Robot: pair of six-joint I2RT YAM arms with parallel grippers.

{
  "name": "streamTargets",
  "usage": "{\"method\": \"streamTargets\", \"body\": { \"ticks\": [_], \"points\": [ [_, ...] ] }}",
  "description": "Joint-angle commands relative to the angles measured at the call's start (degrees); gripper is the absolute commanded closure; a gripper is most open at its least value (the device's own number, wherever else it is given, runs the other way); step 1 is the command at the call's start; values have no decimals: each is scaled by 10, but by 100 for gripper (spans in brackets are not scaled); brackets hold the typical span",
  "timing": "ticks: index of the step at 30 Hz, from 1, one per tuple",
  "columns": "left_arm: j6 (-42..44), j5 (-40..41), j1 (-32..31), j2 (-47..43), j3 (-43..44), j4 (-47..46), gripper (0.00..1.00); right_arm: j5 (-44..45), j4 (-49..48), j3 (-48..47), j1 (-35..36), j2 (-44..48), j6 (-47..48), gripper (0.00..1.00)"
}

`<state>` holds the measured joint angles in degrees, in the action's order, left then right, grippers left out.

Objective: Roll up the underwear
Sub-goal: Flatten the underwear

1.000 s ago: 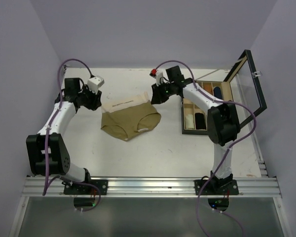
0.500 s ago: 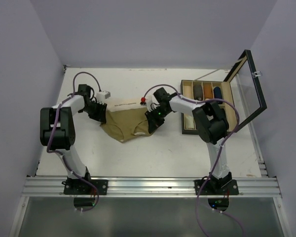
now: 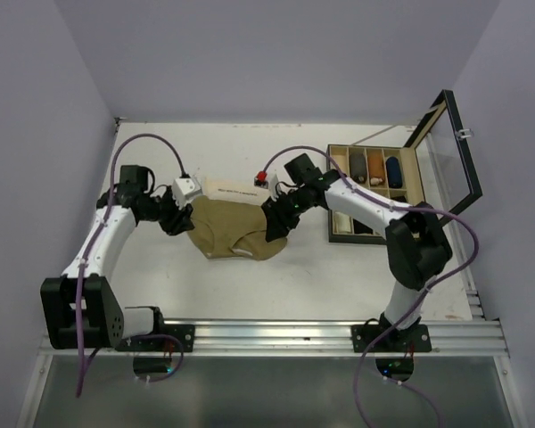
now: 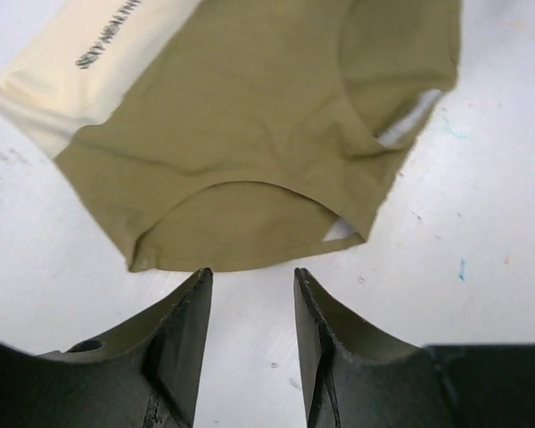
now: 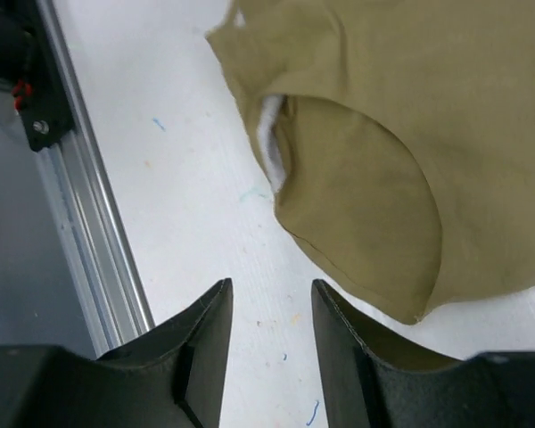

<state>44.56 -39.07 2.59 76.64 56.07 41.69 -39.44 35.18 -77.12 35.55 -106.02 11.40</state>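
Observation:
One olive-tan underwear (image 3: 236, 232) with a cream waistband (image 3: 230, 189) lies flat on the white table, waistband toward the back. My left gripper (image 3: 180, 219) hovers at its left edge, open. In the left wrist view the left gripper (image 4: 252, 278) has only bare table between its fingers, and the underwear's (image 4: 250, 134) leg hem lies just past the fingertips. My right gripper (image 3: 276, 223) sits at the cloth's right edge, open. In the right wrist view the right gripper (image 5: 270, 290) is empty, with the underwear (image 5: 410, 134) up and to the right of it.
A wooden compartment box (image 3: 334, 192) stands at the right with its glass lid (image 3: 453, 147) raised; rolled cloths fill several compartments. The aluminium rail (image 5: 80, 205) runs along the table's near edge. Purple cables loop over both arms.
Both grippers have opened and let go of the underwear's side edges. The cloth lies slightly nearer the front than before. Both arms have shifted toward the front.

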Motion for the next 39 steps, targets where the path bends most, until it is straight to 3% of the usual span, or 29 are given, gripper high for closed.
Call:
{"method": "streamTargets", "body": {
  "ticks": [1,6,12,21,32,39],
  "points": [
    [127,-51,-12,-12,-62,69,54,-15,-49,24,27,62,-2,55],
    [84,-26,-65,-15,-127,-9,53,56,-100,38,89,49,-14,53],
    [42,-11,-94,4,-168,-97,51,112,-181,58,108,9,-19,52],
    [51,-22,-101,43,-140,-94,50,84,-246,80,124,-1,-16,52],
    [16,-34,-103,86,-122,-108,51,161,-282,101,138,-30,-17,56],
    [26,-50,-107,108,-107,-89,58,76,-277,110,94,12,-84,56]
  ]
}}
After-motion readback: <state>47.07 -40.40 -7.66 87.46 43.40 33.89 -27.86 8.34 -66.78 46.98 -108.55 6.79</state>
